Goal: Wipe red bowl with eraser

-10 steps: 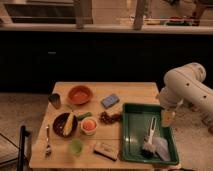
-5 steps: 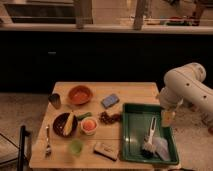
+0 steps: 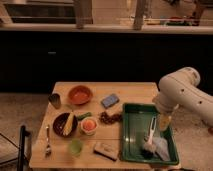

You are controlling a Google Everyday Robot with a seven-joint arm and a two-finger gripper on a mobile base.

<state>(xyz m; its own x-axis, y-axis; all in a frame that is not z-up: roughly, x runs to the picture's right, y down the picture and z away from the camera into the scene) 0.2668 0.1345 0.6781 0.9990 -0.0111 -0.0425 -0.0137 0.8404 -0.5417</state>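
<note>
Table [image 3: 135, 92] pale wood, matt. Tray [image 3: 132, 135] green plastic, glossy. Arm shell [image 3: 182, 90] smooth white; claw [image 3: 164, 123] above tray's right side.

We see a dim, warm-tinted scene. Light falls from above onto the wooden surface [image 3: 135, 92], the brightest patch, while the cabinets toward 12 o'clock sink almost to black under a pale lit band. The white arm [image 3: 182, 90] gleams on top and is shaded beneath. The gripper [image 3: 164, 122] hangs at 3 o'clock over the green tray [image 3: 134, 127].
</note>
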